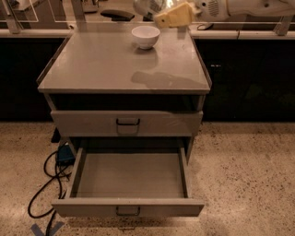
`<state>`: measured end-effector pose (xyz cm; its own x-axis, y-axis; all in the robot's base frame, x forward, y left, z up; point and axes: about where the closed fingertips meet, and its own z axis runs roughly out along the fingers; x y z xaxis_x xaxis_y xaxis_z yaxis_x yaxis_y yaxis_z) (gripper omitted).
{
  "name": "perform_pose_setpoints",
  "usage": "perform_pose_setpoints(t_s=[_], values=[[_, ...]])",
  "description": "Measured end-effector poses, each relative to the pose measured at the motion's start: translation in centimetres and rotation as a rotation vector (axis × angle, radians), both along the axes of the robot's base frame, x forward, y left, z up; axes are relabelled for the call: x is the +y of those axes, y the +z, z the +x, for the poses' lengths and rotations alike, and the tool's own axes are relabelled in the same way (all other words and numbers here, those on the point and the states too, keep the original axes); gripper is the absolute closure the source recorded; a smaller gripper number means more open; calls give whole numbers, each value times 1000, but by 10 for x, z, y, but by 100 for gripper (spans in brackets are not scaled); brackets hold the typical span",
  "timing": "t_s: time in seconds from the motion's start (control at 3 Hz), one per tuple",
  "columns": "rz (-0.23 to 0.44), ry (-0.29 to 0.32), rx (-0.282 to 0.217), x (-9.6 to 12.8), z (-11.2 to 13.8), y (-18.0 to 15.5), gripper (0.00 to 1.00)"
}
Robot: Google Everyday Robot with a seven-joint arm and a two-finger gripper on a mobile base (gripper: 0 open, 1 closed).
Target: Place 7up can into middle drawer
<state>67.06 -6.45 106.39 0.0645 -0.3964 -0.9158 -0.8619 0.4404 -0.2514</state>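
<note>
The 7up can shows as a shiny silvery shape at the top edge, behind the white bowl, partly cut off by the frame. My gripper, with a yellowish end, reaches in from the upper right above the cabinet's back edge, right next to the can. Whether it grips the can does not show. The middle drawer is pulled out toward me and its inside is bare. The upper drawer above it is closed.
The grey cabinet top holds the bowl near its back edge. A blue box and black cables lie on the speckled floor left of the open drawer. A ledge with railing runs behind.
</note>
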Motion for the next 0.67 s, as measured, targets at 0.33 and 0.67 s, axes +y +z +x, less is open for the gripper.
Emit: perform_pose_setpoints(t_s=[0.33, 0.67], values=[[-12, -131, -2, -26, -56, 23, 100], [-50, -169, 51, -45, -73, -8, 100]])
